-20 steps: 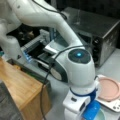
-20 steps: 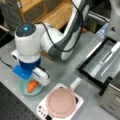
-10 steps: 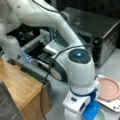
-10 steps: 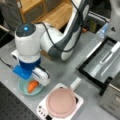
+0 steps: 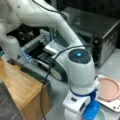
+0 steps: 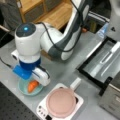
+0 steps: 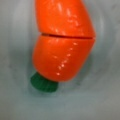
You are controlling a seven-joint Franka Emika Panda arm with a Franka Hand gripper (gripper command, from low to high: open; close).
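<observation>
The pincer [image 6: 35, 81] hangs low over a pale blue bowl [image 6: 23, 90] near a front view's bottom left, its tips hidden behind the white wrist housing, so I cannot tell how far they are parted or whether they have hold of anything. Right under it, inside the bowl, lies an orange toy carrot [image 6: 32, 86]; the wrist view shows the carrot [image 7: 63, 42] close up, split by a seam across its middle, with a green stub [image 7: 45, 83] at its lower end, resting on the bowl's pale floor [image 7: 100, 100]. Just beside the bowl sits a pink pan [image 6: 61, 102] on a small white hot plate. Behind the arm in one front view, and at the right in the other, stands a toaster oven [image 5: 100, 32] with its door [image 6: 100, 62] dropped open, on the grey bench [image 6: 65, 67]. A wooden cabinet [image 5: 22, 90] stands along the bench's edge.
</observation>
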